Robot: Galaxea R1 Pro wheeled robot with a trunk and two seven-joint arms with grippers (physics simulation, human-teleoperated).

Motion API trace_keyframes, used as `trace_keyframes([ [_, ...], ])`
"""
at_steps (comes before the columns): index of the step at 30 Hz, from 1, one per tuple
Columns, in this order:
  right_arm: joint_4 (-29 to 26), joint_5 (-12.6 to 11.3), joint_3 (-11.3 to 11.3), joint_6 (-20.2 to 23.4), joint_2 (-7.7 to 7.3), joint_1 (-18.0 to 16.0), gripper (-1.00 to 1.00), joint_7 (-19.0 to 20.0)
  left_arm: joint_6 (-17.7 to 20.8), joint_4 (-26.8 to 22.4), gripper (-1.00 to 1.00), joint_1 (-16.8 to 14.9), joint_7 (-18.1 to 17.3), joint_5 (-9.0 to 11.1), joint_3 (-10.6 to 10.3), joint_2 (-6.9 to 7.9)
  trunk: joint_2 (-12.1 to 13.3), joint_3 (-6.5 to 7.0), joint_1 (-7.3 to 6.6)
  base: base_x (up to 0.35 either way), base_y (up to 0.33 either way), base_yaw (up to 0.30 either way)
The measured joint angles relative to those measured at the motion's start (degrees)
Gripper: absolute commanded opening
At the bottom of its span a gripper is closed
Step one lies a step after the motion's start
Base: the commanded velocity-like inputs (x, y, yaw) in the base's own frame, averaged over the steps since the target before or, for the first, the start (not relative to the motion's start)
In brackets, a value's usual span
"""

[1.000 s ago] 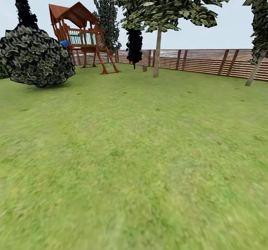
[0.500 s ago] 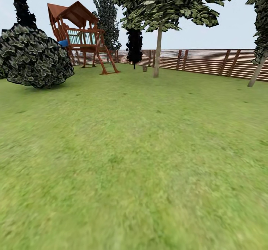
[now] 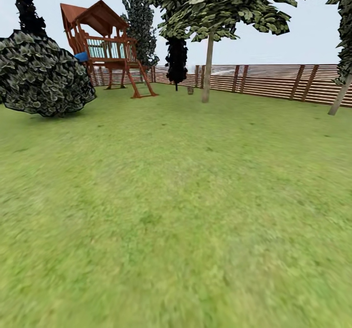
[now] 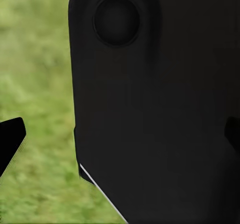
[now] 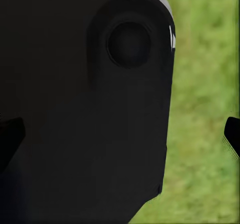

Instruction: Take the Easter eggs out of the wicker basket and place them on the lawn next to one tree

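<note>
The lawn point(image 3: 176, 210) spreads out in front of me in the head view. A tree point(image 3: 208, 69) with a pale straight trunk stands at the far side, before the fence. At its foot sits a small brown object point(image 3: 190, 90), too small to tell whether it is the wicker basket. The Easter eggs are out of view. In the left wrist view, the left gripper point(image 4: 120, 136) has its dark fingertips point(image 4: 10, 139) far apart at the picture's edges, with nothing between them. The right gripper point(image 5: 120, 134) likewise stands open, its fingertips point(image 5: 232, 134) wide apart, over grass.
A wooden playset point(image 3: 105, 49) stands far left, with a big dark bush point(image 3: 41, 76) nearer. A slatted fence point(image 3: 274, 81) closes the far side. A dark thin tree point(image 3: 176, 61) and a leaning trunk point(image 3: 340, 98) flank the pale tree. A black part of the robot blocks both wrist views.
The whole head view has shifted slightly: bush and playset drift left, the right trunk drifts right, as the camera moves forward. Nothing in the garden itself has moved.
</note>
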Motion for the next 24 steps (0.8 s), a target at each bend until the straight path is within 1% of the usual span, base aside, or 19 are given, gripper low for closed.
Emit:
trace_keyframes([
  [24, 0.0, 0.0, 0.0, 0.0, -0.09, 0.0, 1.00, 0.0, 0.0, 0.0, 1.00, 0.0, 0.0, 0.0, 0.0, -0.01, 0.0, 0.00, 0.00, 0.327, 0.000, 0.000],
])
